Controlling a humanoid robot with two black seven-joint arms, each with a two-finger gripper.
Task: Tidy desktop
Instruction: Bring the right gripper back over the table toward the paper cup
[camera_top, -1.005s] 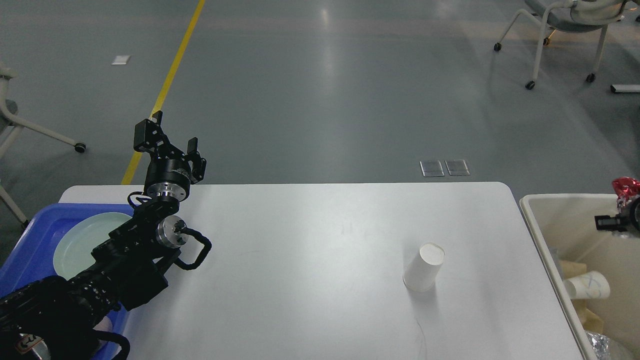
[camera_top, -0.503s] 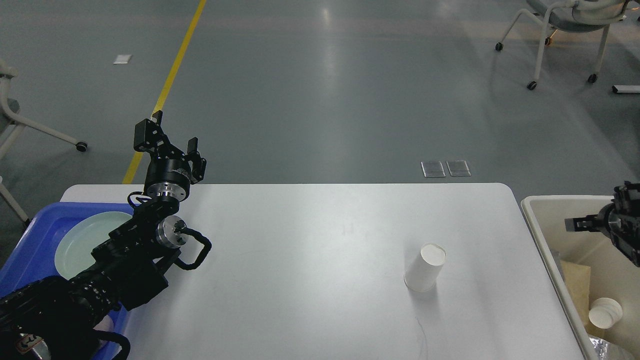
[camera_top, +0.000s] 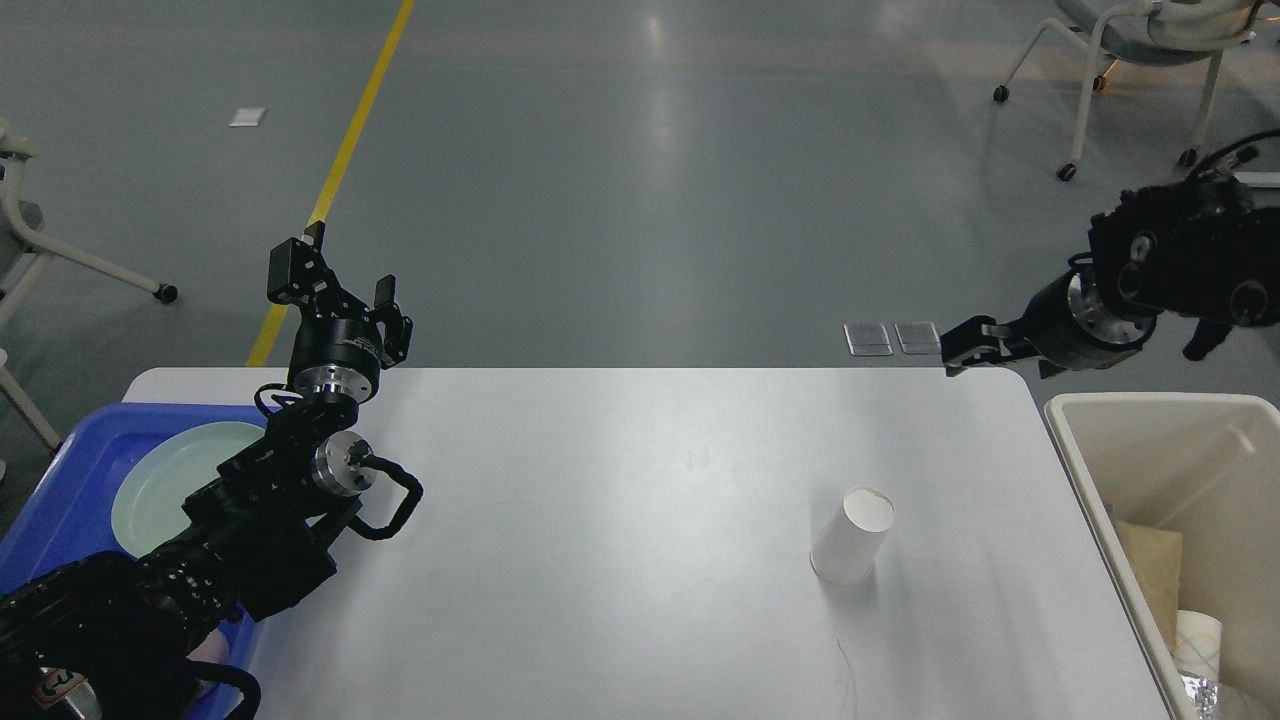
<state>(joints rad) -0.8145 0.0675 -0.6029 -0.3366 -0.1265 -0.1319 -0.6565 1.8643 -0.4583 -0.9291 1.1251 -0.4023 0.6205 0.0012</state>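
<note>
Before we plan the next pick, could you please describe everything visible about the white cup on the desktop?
The white cup looks like plain paper, tapered, standing upside down with its wider rim on the desktop, right of centre. Its closed base faces up. It appears undamaged. Only the desktop touches it; neither gripper is near it.

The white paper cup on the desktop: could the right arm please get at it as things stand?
Probably yes. The paper cup stands alone on the desktop, nothing beside or over it, and the right gripper hangs empty above the far right corner, on the cup's side.
</note>
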